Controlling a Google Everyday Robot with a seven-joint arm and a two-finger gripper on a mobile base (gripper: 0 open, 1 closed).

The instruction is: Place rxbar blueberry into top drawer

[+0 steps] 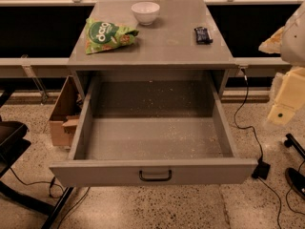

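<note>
The rxbar blueberry, a small dark bar with pale lettering, lies flat on the right side of the grey cabinet top. The top drawer is pulled fully out below it. Its inside holds only crumbs, and its flat front carries a small black handle. My gripper shows as pale cream parts at the right edge of the view. It hangs to the right of the cabinet, beside the drawer and above the height of the bar, holding nothing that I can see.
A green snack bag lies on the left of the cabinet top and a white bowl stands at the back. A cardboard box sits on the floor to the left. A black cable and plug lie to the right. Dark chair legs are at lower left.
</note>
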